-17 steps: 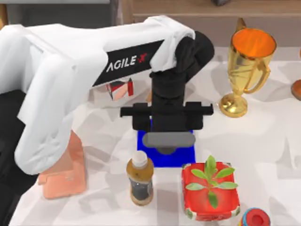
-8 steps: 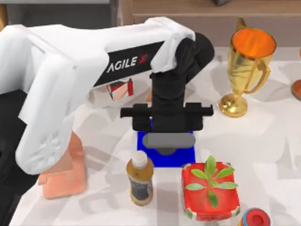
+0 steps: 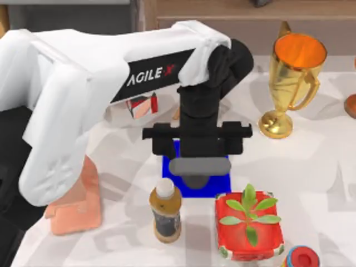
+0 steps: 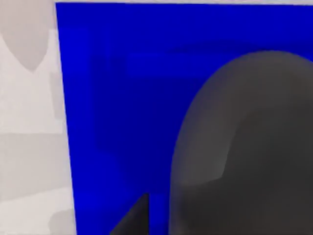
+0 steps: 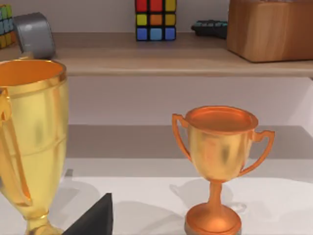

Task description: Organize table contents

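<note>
My left gripper (image 3: 194,161) hangs over the blue mat (image 3: 219,186) in the middle of the table (image 3: 311,167), open and clear of the dark grey mouse (image 3: 199,166). The mouse lies lengthwise on the mat and casts a dark shadow on it. In the left wrist view the mouse (image 4: 244,147) looms large over the mat (image 4: 112,98), with one dark fingertip (image 4: 134,220) beside it. My right gripper (image 5: 93,220) shows as a dark wedge low in the right wrist view, parked off to the right and facing two trophies.
A brown white-capped bottle (image 3: 166,214) and a red planter with a green plant (image 3: 248,225) stand just in front of the mat. A gold trophy (image 3: 292,78) is at the back right, a copper trophy (image 5: 220,156) beside it. A salmon block (image 3: 75,208) lies front left.
The left gripper has sunk very slightly toward the blue mat and let go of the mouse. Nothing else has moved.
</note>
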Robot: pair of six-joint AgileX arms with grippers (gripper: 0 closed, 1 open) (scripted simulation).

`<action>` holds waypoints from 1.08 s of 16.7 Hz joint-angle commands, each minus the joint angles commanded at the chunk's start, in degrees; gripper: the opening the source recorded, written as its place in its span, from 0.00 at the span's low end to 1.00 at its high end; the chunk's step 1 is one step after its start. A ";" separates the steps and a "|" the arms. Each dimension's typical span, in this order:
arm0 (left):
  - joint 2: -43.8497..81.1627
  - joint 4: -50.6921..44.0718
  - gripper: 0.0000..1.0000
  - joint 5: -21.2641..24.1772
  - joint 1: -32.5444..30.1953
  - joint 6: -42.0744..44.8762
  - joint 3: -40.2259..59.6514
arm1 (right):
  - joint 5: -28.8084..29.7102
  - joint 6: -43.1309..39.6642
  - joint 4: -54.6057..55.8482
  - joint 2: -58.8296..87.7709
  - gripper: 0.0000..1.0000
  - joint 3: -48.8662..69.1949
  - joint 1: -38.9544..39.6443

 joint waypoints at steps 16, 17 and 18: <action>-9.91 1.28 1.00 1.29 5.76 -10.54 1.96 | 0.00 0.00 0.00 0.00 1.00 0.00 0.00; -12.25 1.60 1.00 1.52 7.84 -13.73 2.13 | 0.00 0.00 0.00 0.00 1.00 0.00 0.00; -14.48 1.90 1.00 1.69 10.30 -17.21 2.13 | 0.00 0.00 0.00 0.00 1.00 0.00 0.00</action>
